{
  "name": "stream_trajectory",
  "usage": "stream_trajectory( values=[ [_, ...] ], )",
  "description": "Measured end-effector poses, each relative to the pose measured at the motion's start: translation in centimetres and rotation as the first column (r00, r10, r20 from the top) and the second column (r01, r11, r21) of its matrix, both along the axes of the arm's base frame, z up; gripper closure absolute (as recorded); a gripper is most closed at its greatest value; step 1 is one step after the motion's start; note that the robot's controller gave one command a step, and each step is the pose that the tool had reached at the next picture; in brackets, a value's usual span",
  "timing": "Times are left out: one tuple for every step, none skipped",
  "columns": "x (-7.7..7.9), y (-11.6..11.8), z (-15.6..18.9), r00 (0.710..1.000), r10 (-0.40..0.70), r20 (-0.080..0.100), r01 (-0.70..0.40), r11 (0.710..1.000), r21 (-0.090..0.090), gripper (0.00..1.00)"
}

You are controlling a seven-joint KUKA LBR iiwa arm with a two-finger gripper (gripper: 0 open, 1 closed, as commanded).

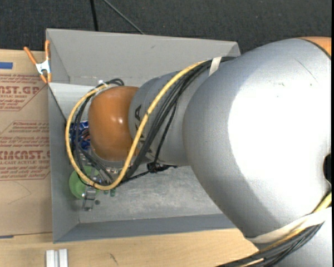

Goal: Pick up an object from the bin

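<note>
Gripper is hanging low at the left end of the bin, under the orange wrist cover. Whether it is released or clenched cannot be told, since the arm is hiding it. A round green thing is lying just beside it, which is probably why the arm is reaching here. Farther back, a blue thing is peeking out beside the cover.

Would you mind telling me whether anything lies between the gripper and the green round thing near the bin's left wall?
Nothing visible does. The gripper is right beside the green round thing, on its upper right. A blue thing lies farther up the left wall, out of the way.
</note>
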State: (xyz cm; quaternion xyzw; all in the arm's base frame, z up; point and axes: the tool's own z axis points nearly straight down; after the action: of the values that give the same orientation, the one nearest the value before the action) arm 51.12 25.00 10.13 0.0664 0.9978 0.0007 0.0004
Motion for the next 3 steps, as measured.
stream_trajectory(
  values=[
    [1.4,-0.3,1.3,0.997,-0.08,0.0,0.08,0.997,0.0,0.0],
    [2.1,-0.5,-3.3,0.983,0.181,-0.004,-0.181,0.983,-0.002,0.0],
    [2.0,-0.4,-3.4,0.983,0.182,-0.005,-0.182,0.983,-0.001,0.0]
  ],
)
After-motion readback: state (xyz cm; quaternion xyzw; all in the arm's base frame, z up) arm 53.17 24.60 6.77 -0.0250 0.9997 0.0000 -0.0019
